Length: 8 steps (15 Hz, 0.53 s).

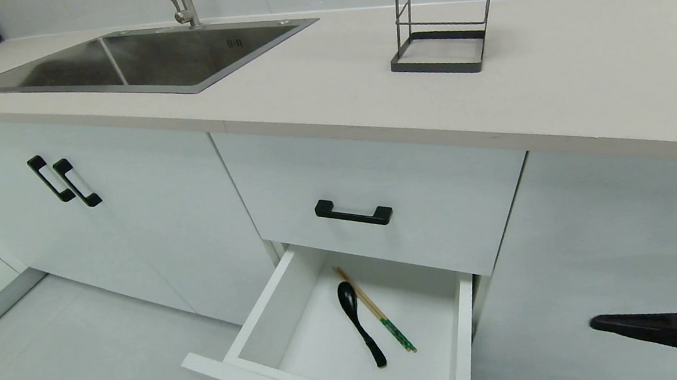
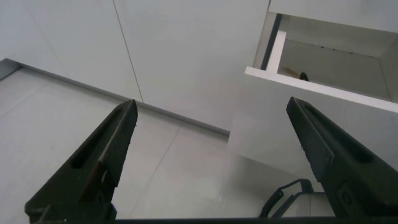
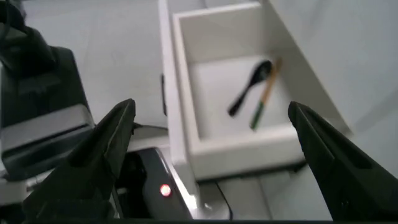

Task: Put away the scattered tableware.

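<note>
L end effector & R end effector wide open, empty; open drawer w/ spoon, chopsticks under beige countertop.

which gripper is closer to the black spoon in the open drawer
Right, probably. The right gripper is just off the right side of the drawer, higher than the spoon. The left gripper is low, out past the drawer front.

Head camera looks down on counter and open drawer; both wrist cameras share the drawer.
</note>
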{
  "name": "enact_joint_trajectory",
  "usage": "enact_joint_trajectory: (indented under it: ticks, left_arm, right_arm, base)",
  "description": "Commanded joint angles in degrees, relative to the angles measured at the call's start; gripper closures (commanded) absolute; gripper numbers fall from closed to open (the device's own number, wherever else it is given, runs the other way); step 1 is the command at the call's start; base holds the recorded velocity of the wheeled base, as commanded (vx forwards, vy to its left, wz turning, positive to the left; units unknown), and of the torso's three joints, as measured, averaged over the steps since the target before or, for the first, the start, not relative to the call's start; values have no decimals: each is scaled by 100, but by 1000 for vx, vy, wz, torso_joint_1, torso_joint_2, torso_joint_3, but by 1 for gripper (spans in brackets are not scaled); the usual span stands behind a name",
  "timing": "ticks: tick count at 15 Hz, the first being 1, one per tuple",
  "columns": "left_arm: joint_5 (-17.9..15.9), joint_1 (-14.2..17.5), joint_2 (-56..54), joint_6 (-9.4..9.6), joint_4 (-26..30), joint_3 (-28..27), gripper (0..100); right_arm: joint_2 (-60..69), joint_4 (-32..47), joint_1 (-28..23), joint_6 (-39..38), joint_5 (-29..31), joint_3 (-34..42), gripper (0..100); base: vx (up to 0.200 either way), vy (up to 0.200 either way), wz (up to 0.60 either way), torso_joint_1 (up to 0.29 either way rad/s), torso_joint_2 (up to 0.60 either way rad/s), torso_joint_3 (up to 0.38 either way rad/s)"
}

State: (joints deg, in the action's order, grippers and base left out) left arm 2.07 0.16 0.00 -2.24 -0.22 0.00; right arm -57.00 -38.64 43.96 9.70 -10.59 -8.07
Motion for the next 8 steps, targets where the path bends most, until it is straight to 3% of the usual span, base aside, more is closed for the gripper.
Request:
enact_joint_trajectory:
  ticks: [1,4,5,7,8]
  left_arm:
    - [4,2,0,-4,-4,0,0]
    - [4,2,0,-4,-4,0,0]
    - [4,2,0,-4,-4,0,0]
    - [4,2,0,-4,-4,0,0]
    - [4,2,0,5,-4,0,0]
  right_arm:
    - [3406,1764,-1627,181,-303,798,0]
    - [5191,2572,-2937,146,-268,772,0]
    - [5129,2467,-2981,128,-127,754,0]
    - [5138,2361,-4000,5,-4,719,0]
    - [5191,2458,-4176,5,-48,781,0]
  base:
    - [0,0,0,0,0,0]
    - [0,0,0,0,0,0]
    - [0,0,0,0,0,0]
    - [0,0,0,0,0,0]
    - [0,0,0,0,0,0]
